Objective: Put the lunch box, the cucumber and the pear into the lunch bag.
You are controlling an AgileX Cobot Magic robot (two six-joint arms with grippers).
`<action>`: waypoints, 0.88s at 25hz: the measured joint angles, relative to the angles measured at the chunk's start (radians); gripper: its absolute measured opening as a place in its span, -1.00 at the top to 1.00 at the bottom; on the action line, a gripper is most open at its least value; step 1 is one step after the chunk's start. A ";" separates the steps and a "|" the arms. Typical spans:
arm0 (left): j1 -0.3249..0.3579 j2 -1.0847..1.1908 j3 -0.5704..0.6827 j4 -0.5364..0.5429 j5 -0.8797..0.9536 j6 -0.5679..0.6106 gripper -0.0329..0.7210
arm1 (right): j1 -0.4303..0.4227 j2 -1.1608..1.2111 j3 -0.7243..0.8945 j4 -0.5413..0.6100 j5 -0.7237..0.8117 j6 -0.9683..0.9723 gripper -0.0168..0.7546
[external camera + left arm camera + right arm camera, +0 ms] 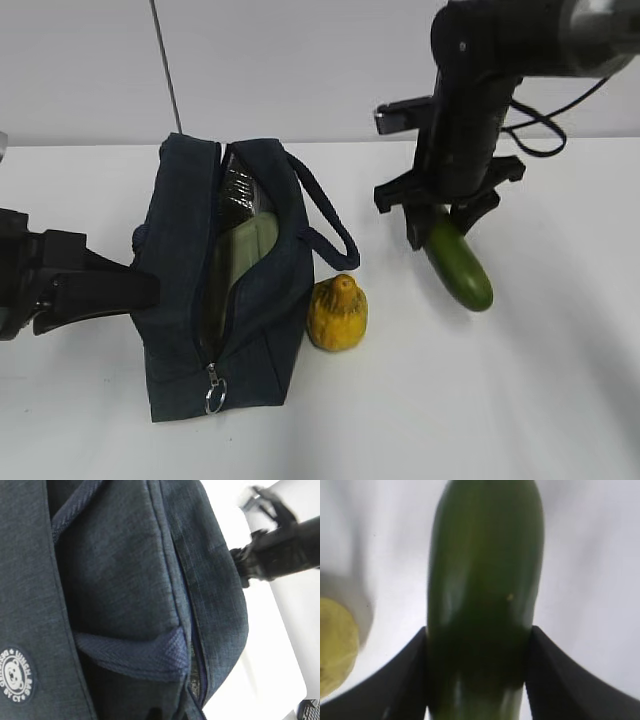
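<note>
Navy fabric fills the left of the white table (540,420): the left gripper (150,290), jaws hidden but closed, presses against the side of the lunch bag (180,300), whose zipper (213,375) lies open over the pale green lid of the lunch box (245,245) inside. Just right of the bag, touching or nearly touching its side, sits the yellow pear (337,313). Farther right, the right gripper (440,228) clamps both fingers (395,680) on one end of the cucumber (460,268), its other end low near the table.
</note>
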 joint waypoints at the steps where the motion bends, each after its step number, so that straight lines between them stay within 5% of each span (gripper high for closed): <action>1: 0.000 0.000 0.000 0.000 0.000 0.000 0.95 | 0.000 -0.019 -0.012 -0.011 0.005 -0.001 -0.07; 9: 0.000 0.000 0.000 0.000 0.001 0.000 0.95 | 0.000 -0.134 -0.125 0.039 0.025 -0.051 -0.07; 22: 0.000 0.000 0.000 0.001 0.001 0.000 0.95 | 0.006 -0.162 -0.175 0.720 0.012 -0.423 -0.07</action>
